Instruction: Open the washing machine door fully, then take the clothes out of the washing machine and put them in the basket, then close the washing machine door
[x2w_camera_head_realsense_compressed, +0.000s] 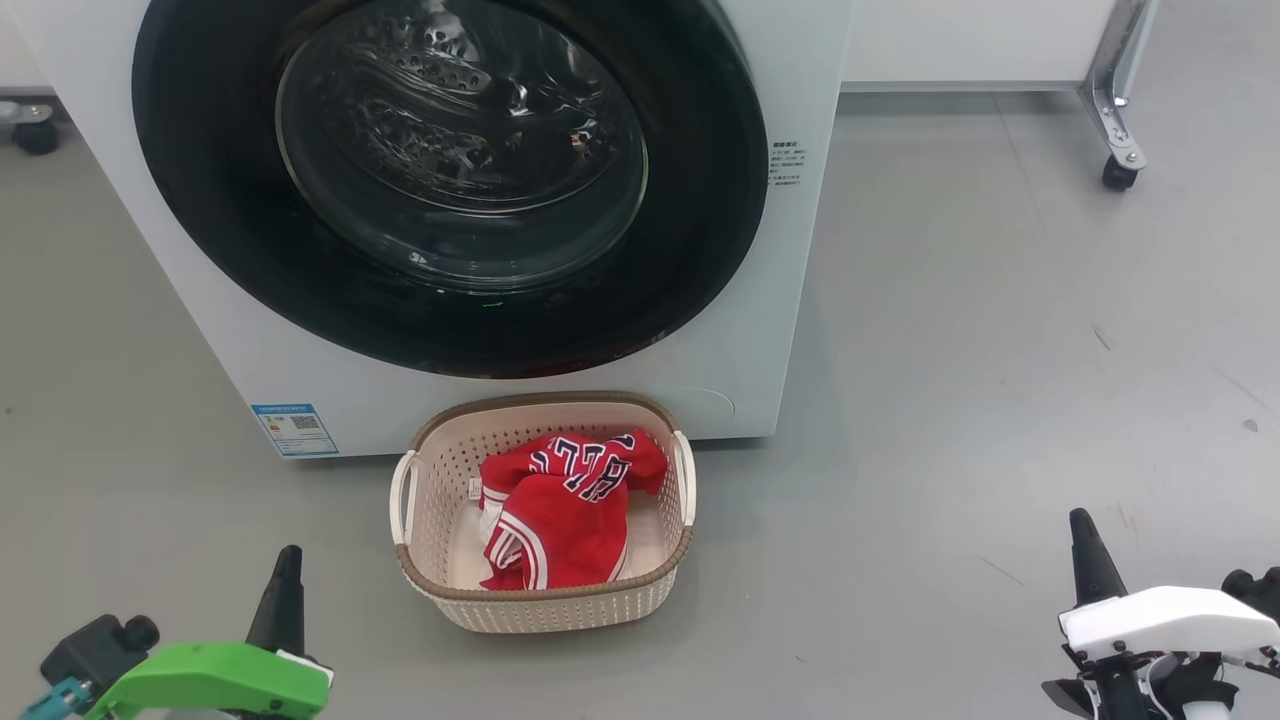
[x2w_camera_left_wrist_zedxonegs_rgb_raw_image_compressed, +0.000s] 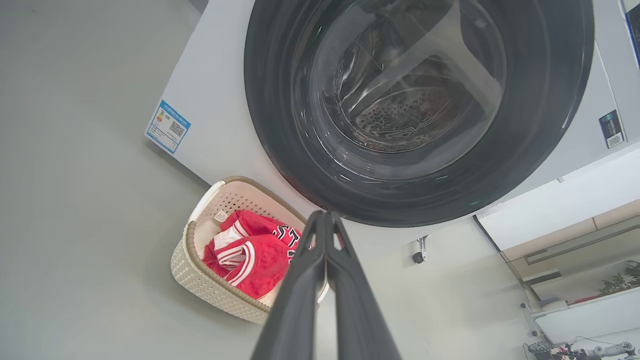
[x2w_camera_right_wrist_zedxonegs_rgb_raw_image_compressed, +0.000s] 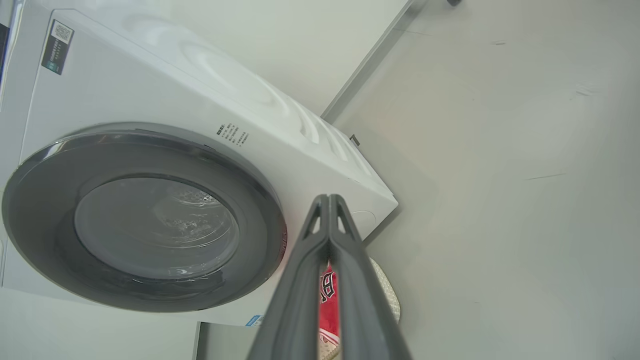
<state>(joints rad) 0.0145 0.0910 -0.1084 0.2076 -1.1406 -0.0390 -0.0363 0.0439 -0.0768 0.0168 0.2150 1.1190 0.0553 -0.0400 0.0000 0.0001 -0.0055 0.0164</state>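
The washing machine (x2w_camera_head_realsense_compressed: 790, 300) stands before me with its round black-rimmed door (x2w_camera_head_realsense_compressed: 450, 180) shut flush against the white front; steel drum holes show through the glass bowl. The cream basket (x2w_camera_head_realsense_compressed: 545, 600) sits on the floor just below the door, holding the red clothes (x2w_camera_head_realsense_compressed: 560, 500) with white stripes and dark lettering. My left gripper (x2w_camera_head_realsense_compressed: 285, 560) is shut with nothing in it, low at the left, short of the basket. My right gripper (x2w_camera_head_realsense_compressed: 1082, 525) is shut and empty, low at the right, well away from the basket. In the left wrist view the basket (x2w_camera_left_wrist_zedxonegs_rgb_raw_image_compressed: 200, 275) lies beside my fingers (x2w_camera_left_wrist_zedxonegs_rgb_raw_image_compressed: 300, 300).
Grey floor spreads wide to the right of the machine. A caster wheel (x2w_camera_head_realsense_compressed: 1118, 172) on a metal leg stands at the far right, another wheel (x2w_camera_head_realsense_compressed: 35, 130) at the far left. A blue label (x2w_camera_head_realsense_compressed: 295, 428) sits on the machine's lower left corner.
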